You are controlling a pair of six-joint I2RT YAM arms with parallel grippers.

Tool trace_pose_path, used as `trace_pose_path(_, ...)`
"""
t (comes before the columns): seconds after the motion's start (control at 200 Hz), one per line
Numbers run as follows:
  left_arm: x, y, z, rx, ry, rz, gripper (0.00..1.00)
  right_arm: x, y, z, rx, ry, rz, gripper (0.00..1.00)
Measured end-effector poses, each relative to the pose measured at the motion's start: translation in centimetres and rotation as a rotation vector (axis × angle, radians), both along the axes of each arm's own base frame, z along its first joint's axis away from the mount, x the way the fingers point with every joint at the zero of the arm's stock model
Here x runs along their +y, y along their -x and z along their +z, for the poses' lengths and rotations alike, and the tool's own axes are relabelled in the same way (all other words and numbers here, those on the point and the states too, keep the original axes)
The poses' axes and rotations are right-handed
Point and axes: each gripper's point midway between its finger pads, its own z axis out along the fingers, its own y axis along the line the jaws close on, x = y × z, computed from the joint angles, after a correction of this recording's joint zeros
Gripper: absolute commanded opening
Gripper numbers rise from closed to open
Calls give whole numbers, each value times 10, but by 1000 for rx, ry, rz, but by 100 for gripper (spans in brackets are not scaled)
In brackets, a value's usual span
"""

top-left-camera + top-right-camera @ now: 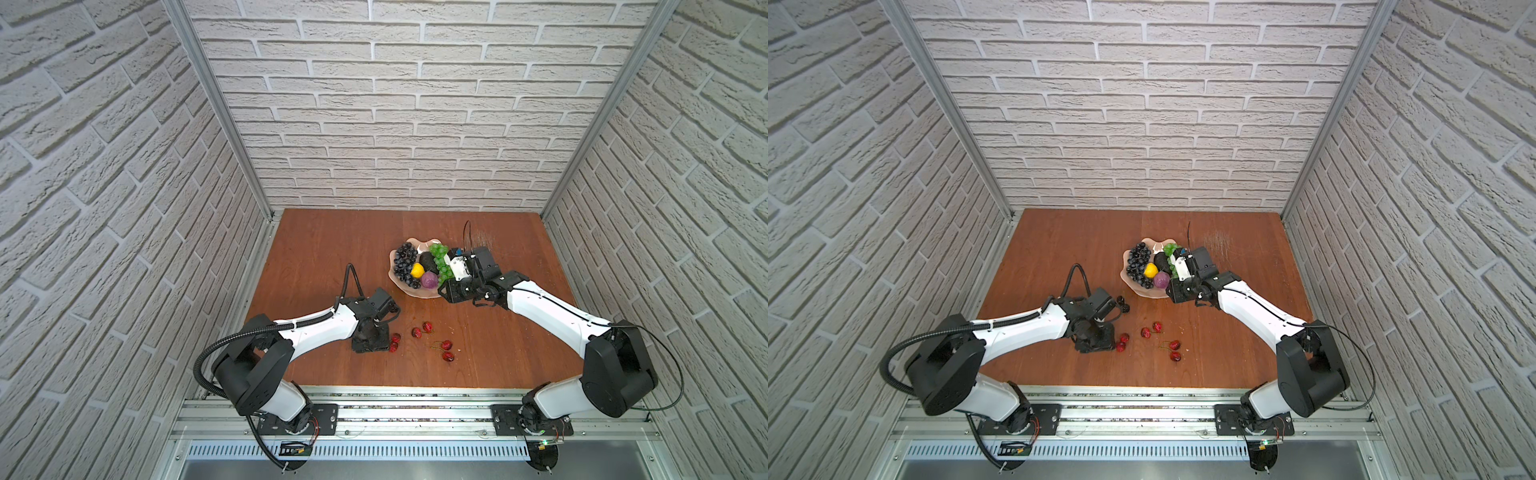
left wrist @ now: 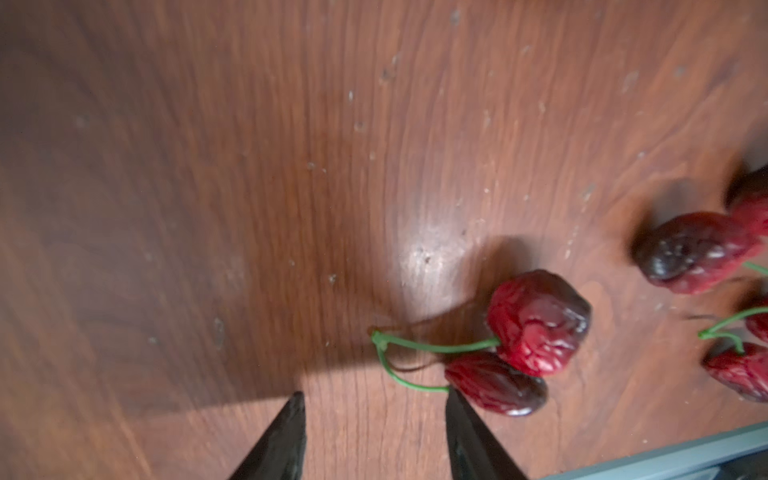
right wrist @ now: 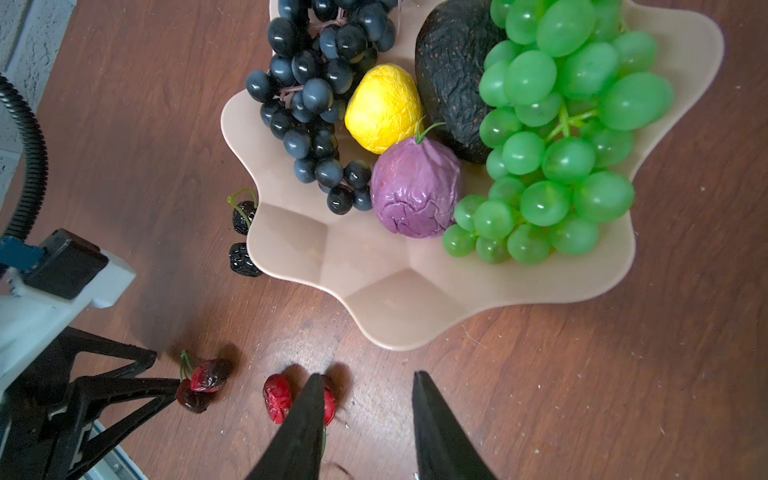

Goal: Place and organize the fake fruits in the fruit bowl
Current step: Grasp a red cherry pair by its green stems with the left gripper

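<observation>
Fingers [image 2: 467, 432] of left gripper [image 2: 374, 401]: spread, empty, low over bench [image 2: 208, 187]; nearest cherry pair [image 2: 528, 340] lies on bench just beside one fingertip, stems crosswise with their joint ahead of the gap; right gripper [image 3: 368, 378], likewise spread, farther off beside fruit bowl [image 3: 415, 316].

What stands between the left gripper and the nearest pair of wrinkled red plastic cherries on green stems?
Nothing visible does. In the left wrist view the left gripper is open and empty over the brown wooden table. The pair of wrinkled red plastic cherries lies right by one fingertip, beside the gap.
</observation>
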Motion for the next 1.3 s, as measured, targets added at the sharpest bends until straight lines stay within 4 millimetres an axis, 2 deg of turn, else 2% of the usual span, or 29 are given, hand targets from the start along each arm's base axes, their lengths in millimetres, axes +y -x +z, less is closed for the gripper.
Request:
trace_pose_path(0.175,-7,-6,-2,7,-20,-19,51,0,0,0,-3,-2,0,36)
trace_pose_path(0.485,-9,-3,-8,28,-68,-55,48,1,-3,2,-18,-7,0,35)
trace_pose_path(0.75,-9,-4,-10,37,-87,-70,31,2,-4,2,-23,-9,0,35)
trace_pose_path(0.93,-11,-1,-11,36,-89,-87,15,1,-2,-2,-15,-5,0,35)
trace_pose_path(1.3,-17,-2,-9,13,-66,-110,2,2,-5,0,-30,-13,0,34)
